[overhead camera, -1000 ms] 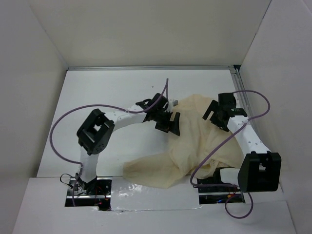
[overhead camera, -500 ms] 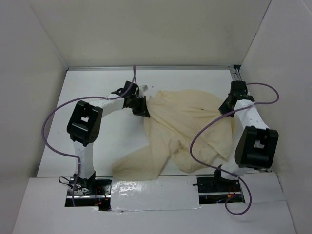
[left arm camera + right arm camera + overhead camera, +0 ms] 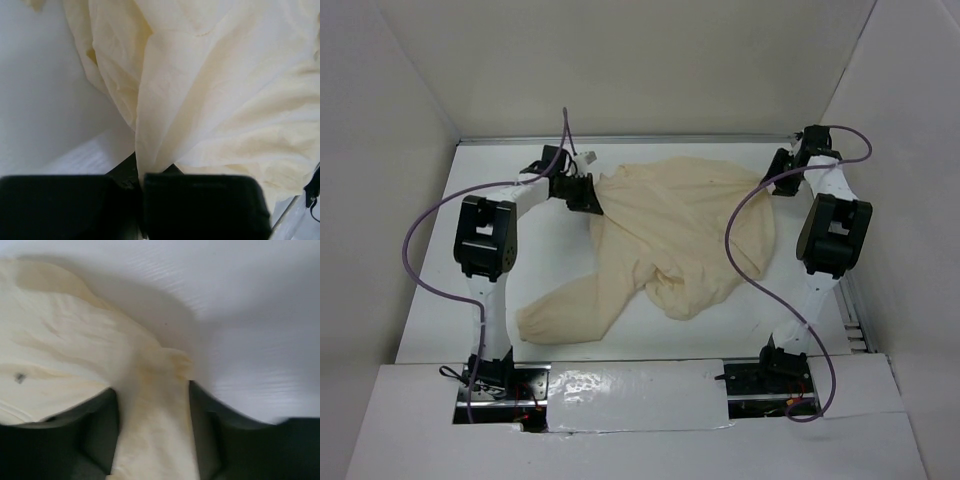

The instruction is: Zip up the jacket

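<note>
The cream jacket lies spread on the white table, one sleeve trailing toward the near left. My left gripper sits at its far left corner. In the left wrist view this gripper is shut on a fold of the jacket, the cloth running tight out of the jaws. My right gripper is at the far right corner. In the right wrist view it stands open, a band of jacket lying between its spread fingers. A tiny dark spot shows on the fabric.
White walls close in the table at the back and on both sides. A metal rail runs along the right edge. Purple cables loop from both arms, the right one hanging over the jacket.
Both arms have moved back and outward, drawing the jacket up the table and spreading it wider. The right jaws have parted. The left jaws still pinch the fabric.
</note>
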Tool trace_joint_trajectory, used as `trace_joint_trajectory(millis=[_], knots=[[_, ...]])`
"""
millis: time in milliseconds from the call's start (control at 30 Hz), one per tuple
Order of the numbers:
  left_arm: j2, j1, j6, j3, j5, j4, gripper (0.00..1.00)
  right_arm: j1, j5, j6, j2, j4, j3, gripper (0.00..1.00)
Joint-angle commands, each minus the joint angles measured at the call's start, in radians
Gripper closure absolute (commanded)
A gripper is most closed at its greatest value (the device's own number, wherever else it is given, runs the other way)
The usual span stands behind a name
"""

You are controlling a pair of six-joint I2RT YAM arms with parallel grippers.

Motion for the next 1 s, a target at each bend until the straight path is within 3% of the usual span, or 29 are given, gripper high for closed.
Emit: trace_joint_trajectory(millis=[0, 33, 67, 100, 133, 300, 400, 500, 533, 667, 700, 733, 800, 833, 867, 967], knots=[[0.031, 0.077, 0.045, 0.122, 0.096, -0.046, 0.90, 0.034, 0.049, -0.092, -0.098, -0.023, 0.043, 0.35], [0.030, 0.081, 0.039, 0.152, 0.093, -0.059, 0.80, 0.051, 0.143, -0.094, -0.130, -0.011, 0.021, 0.26], [0.025, 0.081, 0.034, 0.162, 0.081, -0.064, 0.69, 0.086, 0.194, -0.086, -0.157, 0.007, -0.002, 0.09], [0.010, 0.081, 0.022, 0.166, 0.064, -0.069, 0.18, 0.104, 0.249, -0.072, -0.213, 0.005, -0.043, 0.00], [-0.001, 0.081, 0.007, 0.162, 0.055, -0.073, 0.01, 0.126, 0.297, -0.062, -0.239, -0.006, -0.065, 0.00], [-0.148, 0.075, -0.074, 0.031, 0.038, -0.067, 0.01, 0.310, 0.348, 0.059, -0.365, -0.043, -0.241, 0.00], [-0.283, 0.068, -0.140, -0.095, 0.029, -0.040, 0.01, 0.393, 0.446, 0.197, -0.326, -0.138, -0.260, 0.00], [-0.426, 0.002, -0.189, -0.243, 0.048, 0.013, 0.01, 0.421, 0.527, 0.323, -0.254, -0.181, -0.241, 0.00], [-0.476, -0.056, -0.209, -0.273, -0.015, 0.016, 0.01, 0.421, 0.547, 0.352, -0.214, -0.217, -0.214, 0.00], [-0.539, -0.187, -0.258, -0.422, -0.033, 0.061, 0.01, 0.434, 0.549, 0.412, -0.133, -0.230, -0.166, 0.04], [-0.541, -0.201, -0.275, -0.442, -0.026, 0.077, 0.01, 0.439, 0.558, 0.422, -0.117, -0.239, -0.152, 0.08], [-0.540, -0.221, -0.279, -0.462, -0.013, 0.091, 0.01, 0.439, 0.575, 0.428, -0.100, -0.236, -0.133, 0.31], [-0.526, -0.224, -0.277, -0.510, 0.015, 0.135, 0.01, 0.428, 0.609, 0.434, -0.100, -0.222, -0.123, 0.57], [-0.492, -0.216, -0.277, -0.516, 0.015, 0.137, 0.01, 0.419, 0.615, 0.437, -0.115, -0.221, -0.114, 0.94], [-0.471, -0.210, -0.285, -0.519, 0.002, 0.137, 0.01, 0.410, 0.638, 0.442, -0.134, -0.215, -0.120, 1.00], [-0.371, -0.180, -0.289, -0.507, -0.005, 0.108, 0.01, 0.359, 0.615, 0.400, -0.235, -0.170, -0.177, 1.00]])
